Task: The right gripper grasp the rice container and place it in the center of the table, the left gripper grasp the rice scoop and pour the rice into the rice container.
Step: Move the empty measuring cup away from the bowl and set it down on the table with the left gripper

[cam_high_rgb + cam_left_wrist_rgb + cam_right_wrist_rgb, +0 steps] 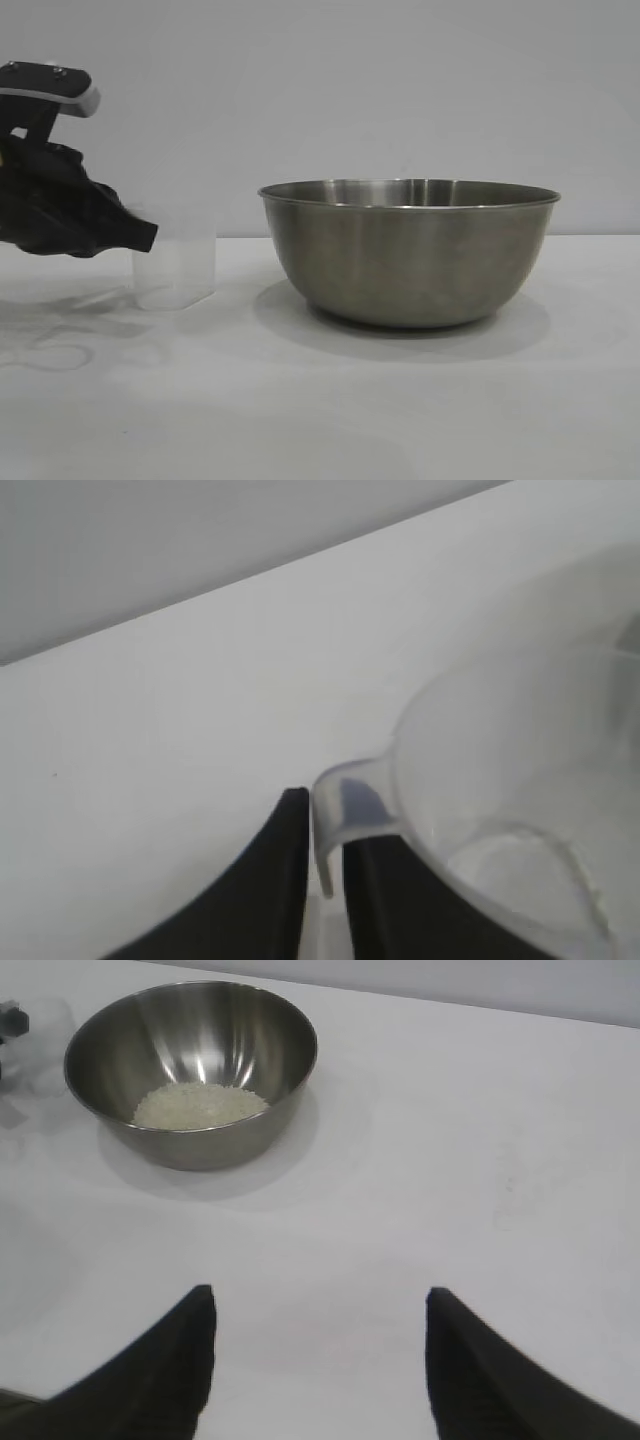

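Rice [200,1106] lies in the container [410,250]; the empty scoop [178,265] stands at its nine o'clock. Left gripper [322,875] loosely straddles the handle; right gripper [318,1360] spread, idle. Nearly finished.

Blocking the middle of the table [320,400]: rice container [410,255], wide and deep. At its 9 o'clock, standing apart from it, rice scoop [175,270], upright. Again at 9 o'clock of the scoop, just beside it, left gripper [145,235], closing that flank. Open lane between scoop and container. Bare tabletop at the container's 3 o'clock and all along 6 o'clock. Ahead of the wide-spread right gripper [320,1295], free table; container off at 11 o'clock, well apart.
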{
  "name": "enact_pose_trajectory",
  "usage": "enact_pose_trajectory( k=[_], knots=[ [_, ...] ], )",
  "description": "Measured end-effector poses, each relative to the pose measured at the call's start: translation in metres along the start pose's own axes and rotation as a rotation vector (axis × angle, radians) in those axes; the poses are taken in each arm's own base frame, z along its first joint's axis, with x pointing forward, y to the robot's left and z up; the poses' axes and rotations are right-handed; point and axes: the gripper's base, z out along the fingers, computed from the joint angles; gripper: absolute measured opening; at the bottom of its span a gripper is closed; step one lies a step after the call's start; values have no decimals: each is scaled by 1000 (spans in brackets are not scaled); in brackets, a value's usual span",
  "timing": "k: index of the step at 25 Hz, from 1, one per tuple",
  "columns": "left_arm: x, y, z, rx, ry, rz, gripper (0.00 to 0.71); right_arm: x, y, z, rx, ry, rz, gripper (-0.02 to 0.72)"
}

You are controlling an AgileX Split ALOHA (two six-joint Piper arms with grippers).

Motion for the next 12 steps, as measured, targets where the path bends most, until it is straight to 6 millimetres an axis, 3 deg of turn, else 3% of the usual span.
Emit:
enact_pose_trajectory(
  k=[2, 3, 9, 12],
  knots=[
    [-1, 3, -6, -36, 7, -30, 212, 0, 0, 0, 0, 0, 0, 427],
    [-3, 6, -8, -59, 3, -47, 253, 0, 0, 0, 0, 0, 0, 427],
    [-25, 23, -23, -184, -65, -129, 238, 0, 0, 0, 0, 0, 0, 427],
    [-30, 41, -26, -211, -99, -201, 238, 0, 0, 0, 0, 0, 0, 427]
  ],
)
